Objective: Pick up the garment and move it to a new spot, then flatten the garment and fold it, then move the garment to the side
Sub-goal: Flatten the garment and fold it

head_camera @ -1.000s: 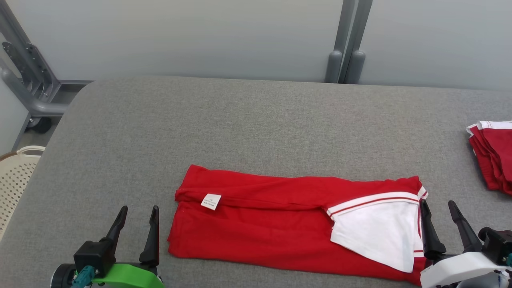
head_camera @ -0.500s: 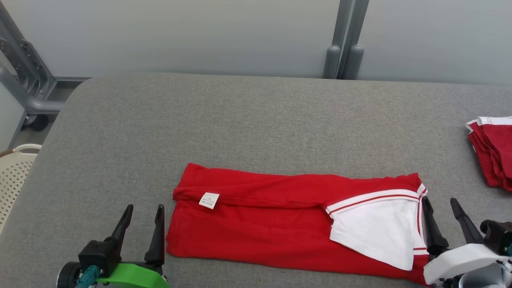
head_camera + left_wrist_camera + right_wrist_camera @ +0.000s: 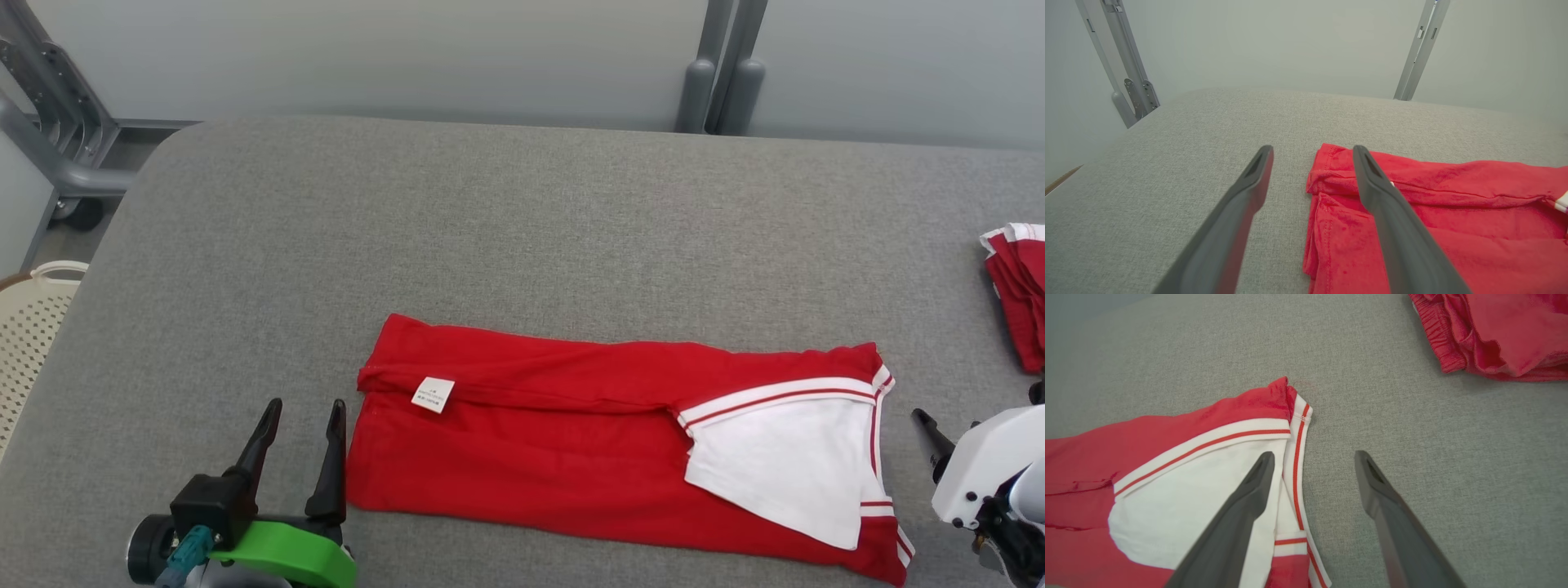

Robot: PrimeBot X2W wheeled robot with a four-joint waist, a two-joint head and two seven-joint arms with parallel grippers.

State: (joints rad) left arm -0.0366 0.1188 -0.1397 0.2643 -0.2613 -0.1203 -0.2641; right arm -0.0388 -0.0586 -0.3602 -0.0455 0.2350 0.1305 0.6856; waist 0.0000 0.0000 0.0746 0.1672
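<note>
The red shirt [image 3: 571, 441] lies long and flat on the gray table [image 3: 490, 212], in the lower middle of the head view. The left gripper [image 3: 304, 404] is at the lower left, just beside the shirt, spread wide and empty. The right gripper [image 3: 1314, 455] is at the lower right by the shirt's white end, also spread and empty.

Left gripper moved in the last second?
Yes. In the head view the left gripper edged right, toward the left edge of the red garment; the camera shifted too.
</note>
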